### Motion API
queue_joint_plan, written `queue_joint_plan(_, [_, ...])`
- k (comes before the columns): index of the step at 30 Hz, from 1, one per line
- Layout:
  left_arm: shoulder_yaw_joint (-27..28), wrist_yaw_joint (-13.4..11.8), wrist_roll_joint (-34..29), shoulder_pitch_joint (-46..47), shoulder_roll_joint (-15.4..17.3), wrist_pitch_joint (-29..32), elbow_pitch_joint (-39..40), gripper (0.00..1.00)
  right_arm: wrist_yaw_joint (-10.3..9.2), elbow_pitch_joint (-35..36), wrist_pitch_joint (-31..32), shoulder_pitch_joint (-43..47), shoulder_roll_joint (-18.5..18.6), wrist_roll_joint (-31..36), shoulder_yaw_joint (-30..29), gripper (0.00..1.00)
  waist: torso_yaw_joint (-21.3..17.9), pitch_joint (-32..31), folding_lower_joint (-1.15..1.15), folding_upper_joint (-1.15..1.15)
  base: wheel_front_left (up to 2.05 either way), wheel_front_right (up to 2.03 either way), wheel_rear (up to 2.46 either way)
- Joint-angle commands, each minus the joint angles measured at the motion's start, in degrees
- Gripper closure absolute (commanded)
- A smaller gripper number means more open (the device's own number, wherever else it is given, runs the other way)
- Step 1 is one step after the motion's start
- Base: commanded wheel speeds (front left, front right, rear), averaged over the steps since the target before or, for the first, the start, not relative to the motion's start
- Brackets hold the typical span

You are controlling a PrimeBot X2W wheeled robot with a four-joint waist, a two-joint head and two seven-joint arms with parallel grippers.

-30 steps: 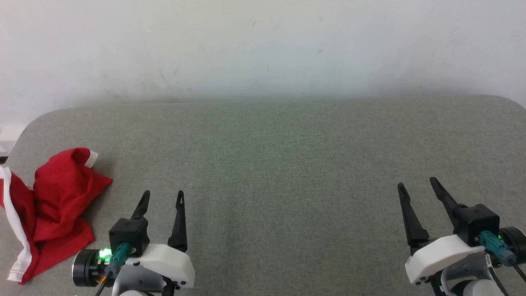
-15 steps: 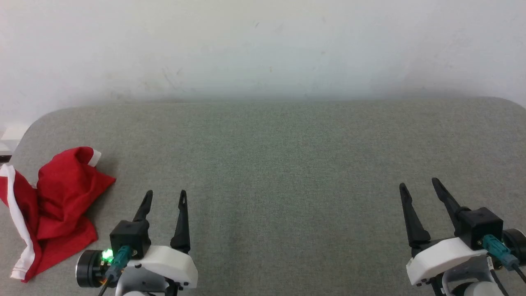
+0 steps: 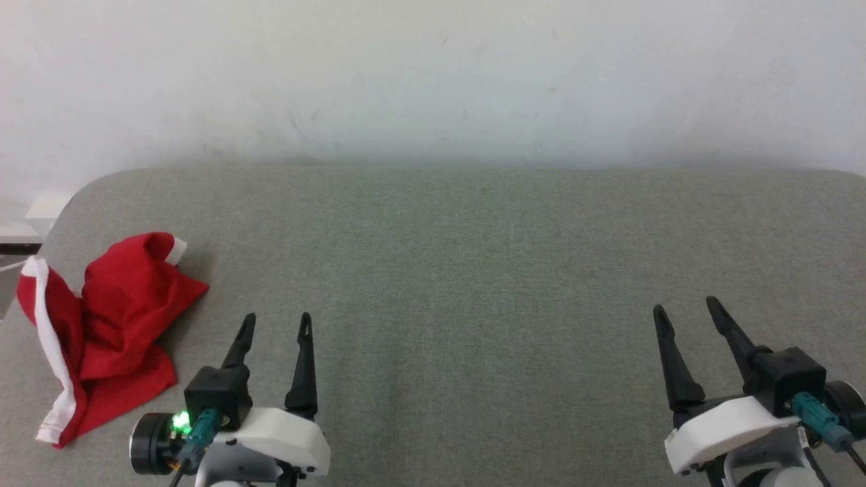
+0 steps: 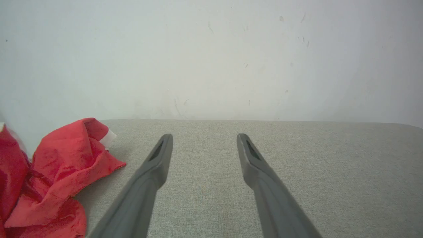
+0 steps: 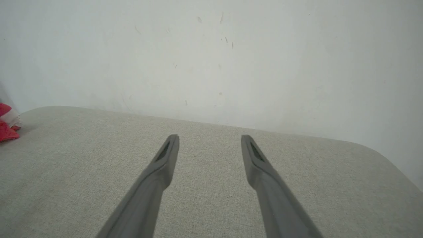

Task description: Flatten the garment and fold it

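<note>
The garment point(image 3: 108, 331) is a crumpled heap of bright red fabric with a white stripe, lying at the far left of the grey table point(image 3: 473, 270). In the left wrist view the garment point(image 4: 56, 178) sits left of the fingers, and the right wrist view catches a corner of the garment point(image 5: 7, 127) at its left edge. My left gripper point(image 3: 277, 318) hovers open just right of the heap, apart from it, holding nothing. Far to the right, my right gripper point(image 3: 683, 304) also stands open with nothing between its fingers.
A white wall point(image 3: 433, 74) rises directly behind the table's far edge. The table has rounded corners at the back left and back right. A pale object point(image 3: 40, 206) sits beyond the table's left edge.
The whole head view has shifted, so the garment and table edge sit further right in the picture; that is the camera turning. Both grippers stay open and the garment keeps its shape.
</note>
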State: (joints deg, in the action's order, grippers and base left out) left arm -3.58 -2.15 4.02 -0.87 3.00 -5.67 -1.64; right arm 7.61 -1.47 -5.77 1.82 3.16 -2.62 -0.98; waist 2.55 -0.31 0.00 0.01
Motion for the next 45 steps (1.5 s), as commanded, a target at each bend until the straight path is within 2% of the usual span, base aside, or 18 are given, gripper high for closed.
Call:
queue_joint_plan(1, [-0.2, -0.5, 0.6, -0.7, 0.0, -0.7, -0.3, 0.00, -0.05, -0.2, -0.6, 0.5, -0.1, -0.4, 0.2, 0.00, 0.6, -0.1, 0.00, -0.01, 0.00, 0.00, 0.00])
queue_joint_plan(14, [-0.5, -0.9, 0.9, -1.3, -0.1, -2.2, -0.4, 0.00, -0.06, -0.8, -2.2, 0.9, -0.1, -0.7, 0.6, 0.00, 5.9, -0.6, 0.00, -0.01, 0.00, 0.00, 0.00])
queue_joint_plan(45, [-1.4, -1.4, 1.6, -2.4, -0.1, -6.0, 0.0, 0.00, -0.09, -3.3, -5.9, 1.7, -0.2, -2.0, 3.2, 0.00, 21.4, -0.9, 0.00, -0.01, 0.00, 0.00, 0.00])
